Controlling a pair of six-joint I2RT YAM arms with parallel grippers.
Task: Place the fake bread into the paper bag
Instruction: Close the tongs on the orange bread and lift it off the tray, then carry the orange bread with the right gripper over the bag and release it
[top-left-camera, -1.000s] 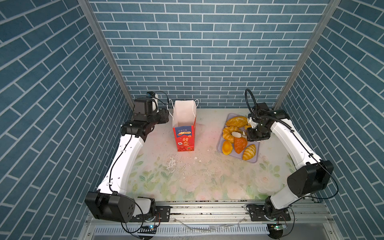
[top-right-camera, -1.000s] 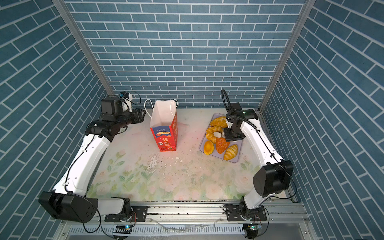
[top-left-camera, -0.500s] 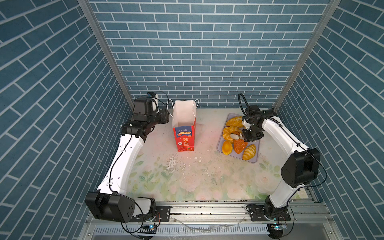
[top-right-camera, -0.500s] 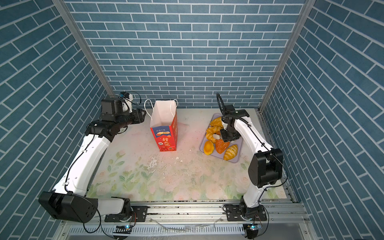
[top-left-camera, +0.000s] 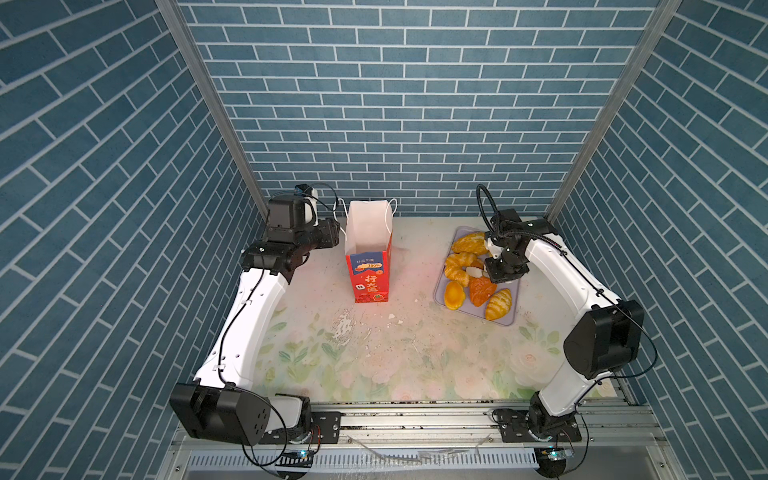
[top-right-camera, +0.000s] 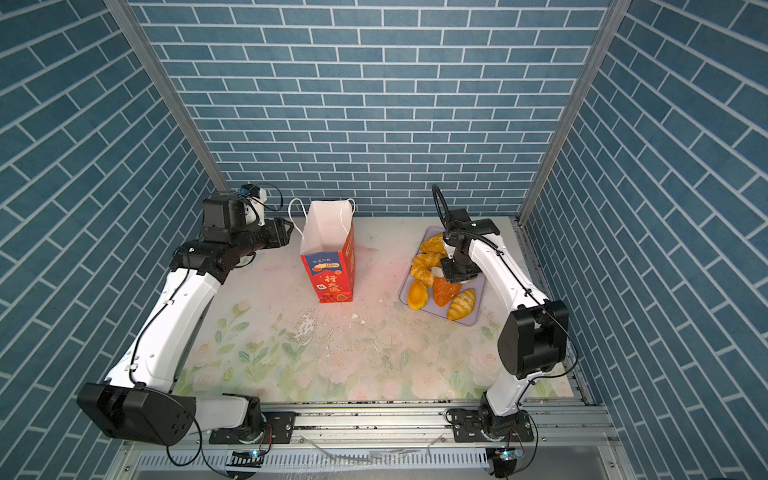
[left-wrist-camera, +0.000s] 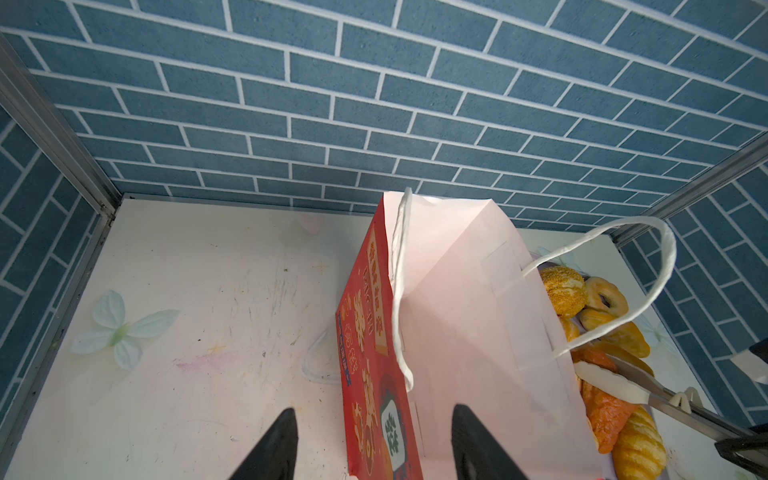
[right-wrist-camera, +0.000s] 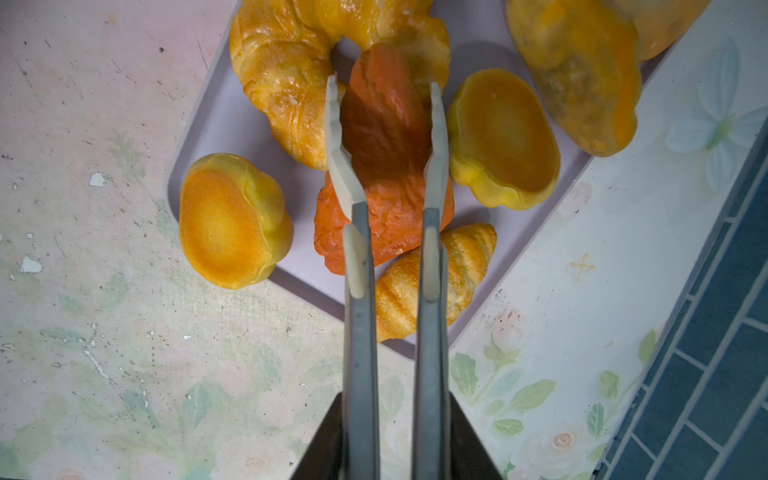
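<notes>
The tall red paper bag (top-left-camera: 370, 266) (top-right-camera: 330, 270) stands open at the back centre, white lining showing. My left gripper (left-wrist-camera: 372, 409) (top-left-camera: 332, 232) is open to the left of the bag, both fingers outside, neither touching it. The fake bread lies on a lilac tray (top-left-camera: 505, 322) at the right: croissants (top-left-camera: 457, 266), an oval loaf (top-left-camera: 469, 243), a tart (top-left-camera: 453, 295). My right gripper (right-wrist-camera: 392, 411) (top-left-camera: 505, 270) is shut on grey tongs (right-wrist-camera: 359, 332). The tongs' white tips (right-wrist-camera: 334, 137) pinch the reddish triangular pastry (right-wrist-camera: 386, 124) (top-left-camera: 480, 291).
Blue brick walls close in on three sides. Beside the tongs lie a second tart (right-wrist-camera: 503, 137) and a small croissant (right-wrist-camera: 436, 278) (top-left-camera: 498, 303). White crumbs (top-left-camera: 345, 328) dot the flowered tabletop in front of the bag. The tray's corner (right-wrist-camera: 216, 124) sits near the right wall.
My right arm has swung in over the middle of the tray and the tongs have narrowed onto the reddish pastry. The left arm and bag have not moved.
</notes>
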